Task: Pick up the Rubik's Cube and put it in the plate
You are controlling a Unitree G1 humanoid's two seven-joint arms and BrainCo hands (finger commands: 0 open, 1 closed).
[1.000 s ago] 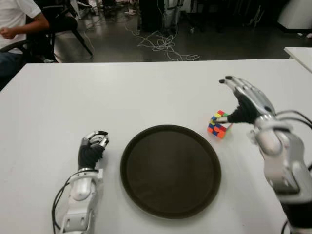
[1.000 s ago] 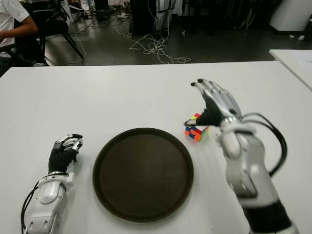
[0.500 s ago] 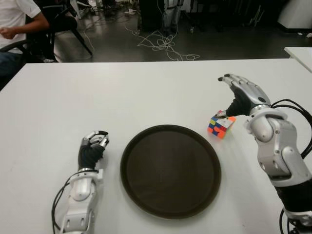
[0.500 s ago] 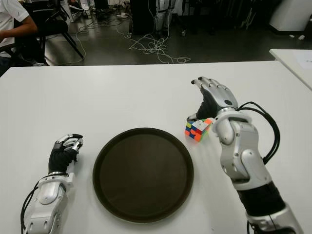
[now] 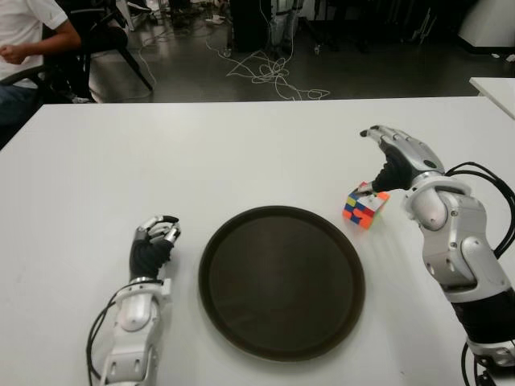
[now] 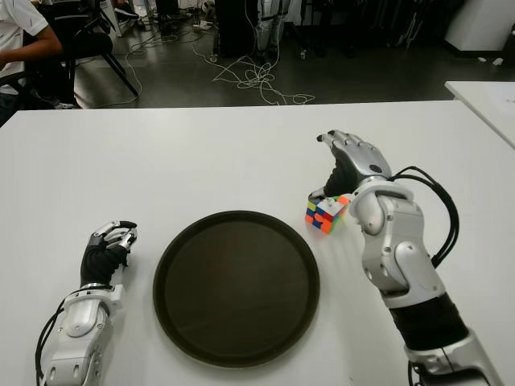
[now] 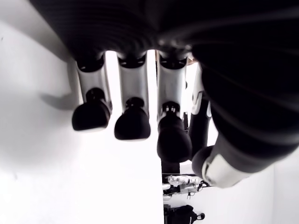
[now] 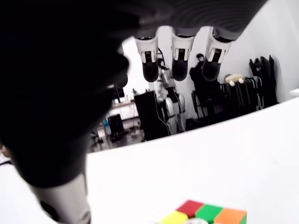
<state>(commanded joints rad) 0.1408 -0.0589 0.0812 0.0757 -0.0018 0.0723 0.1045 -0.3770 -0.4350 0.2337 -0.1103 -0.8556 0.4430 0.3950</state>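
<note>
Here, right hand (image 5: 392, 161) spread wide over Rubik's Cube (image 5: 361, 206), thumb above it

Light falls evenly from above onto my white tabletop (image 5: 241, 153), which reads bright and nearly washed out, while the room behind it sinks into dimness. My round dark brown plate (image 5: 282, 281) shows only a faint sheen and a thin soft shadow at its rim. From my left wrist the tabletop glares to blank white, and my left robot hand (image 7: 140, 112) hangs close as blurred dark shapes. From my right wrist, my right robot hand (image 8: 177, 56) looms black and unfocused against a sharper background.
</note>
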